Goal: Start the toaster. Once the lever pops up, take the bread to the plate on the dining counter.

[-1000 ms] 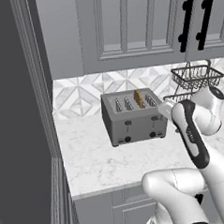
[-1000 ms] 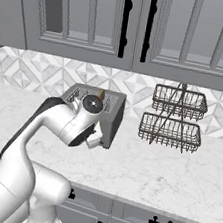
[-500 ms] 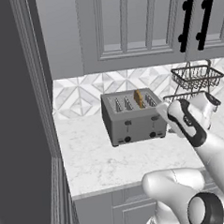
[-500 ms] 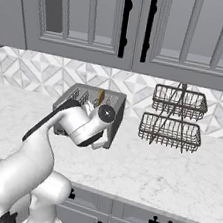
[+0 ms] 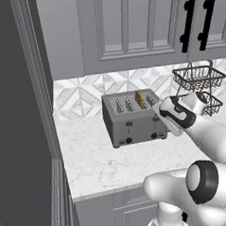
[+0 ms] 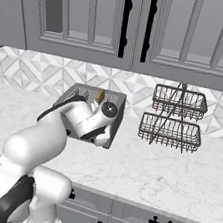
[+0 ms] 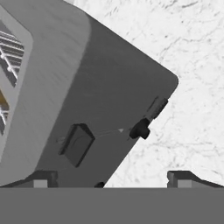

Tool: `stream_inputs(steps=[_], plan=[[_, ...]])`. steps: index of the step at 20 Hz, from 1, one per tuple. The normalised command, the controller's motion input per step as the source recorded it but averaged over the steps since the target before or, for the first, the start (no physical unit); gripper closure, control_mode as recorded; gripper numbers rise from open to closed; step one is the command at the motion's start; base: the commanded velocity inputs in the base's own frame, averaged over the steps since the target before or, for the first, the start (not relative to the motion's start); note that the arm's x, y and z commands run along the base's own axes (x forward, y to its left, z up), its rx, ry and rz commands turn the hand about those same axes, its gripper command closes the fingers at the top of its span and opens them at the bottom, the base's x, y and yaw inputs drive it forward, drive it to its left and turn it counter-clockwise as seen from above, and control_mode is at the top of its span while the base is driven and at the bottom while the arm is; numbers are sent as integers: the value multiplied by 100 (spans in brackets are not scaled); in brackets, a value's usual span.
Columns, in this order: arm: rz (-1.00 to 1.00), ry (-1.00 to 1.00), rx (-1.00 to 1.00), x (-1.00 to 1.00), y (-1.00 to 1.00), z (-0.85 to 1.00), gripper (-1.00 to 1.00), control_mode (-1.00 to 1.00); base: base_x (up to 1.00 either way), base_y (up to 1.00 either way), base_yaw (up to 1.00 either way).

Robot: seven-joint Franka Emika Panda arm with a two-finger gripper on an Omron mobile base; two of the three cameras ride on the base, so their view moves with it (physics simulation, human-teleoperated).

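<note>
1. We're looking at the boxy grey metal four-slot toaster (image 5: 134, 118) sitting on the white marble-veined worktop (image 5: 99, 163), its back near the patterned tile backsplash (image 5: 80, 93).
2. One tan-brown slice of bread (image 5: 139, 99) stands upright in a slot, its top poking above the toaster's top; from the right base camera the bread (image 6: 100, 96) peeks out just behind our white arm.
3. The toaster's front face carries small dark levers and black knobs; in the hand camera a flat dark lever (image 7: 76, 144) and a black knob (image 7: 141, 129) sit close below us on the toaster (image 7: 105, 96).
4. Our two-finger gripper (image 7: 109, 178) hangs over the toaster's front right corner, its finger tips (image 7: 41, 178) spread wide with nothing between them.
5. Room to move: bare worktop runs in front of the toaster to the counter edge, a tall dark grey panel (image 5: 34, 115) walls off the left, and grey cabinet doors (image 6: 126, 25) hang overhead.
6. The right base camera gives us both tiers of the dark wire two-tier basket (image 6: 175, 118), standing well apart from the toaster; the left base camera catches the basket (image 5: 198, 79) partly behind our arm.
</note>
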Motion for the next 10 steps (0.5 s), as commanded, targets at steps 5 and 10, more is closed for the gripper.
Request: stream_inputs(steps=[5, 10], plan=[[-8, 0, 0, 8, 0, -26, -100, -100, 0, 0, 0], [-8, 0, 0, 2, 0, -30, -100, -100, 0, 0, 0]])
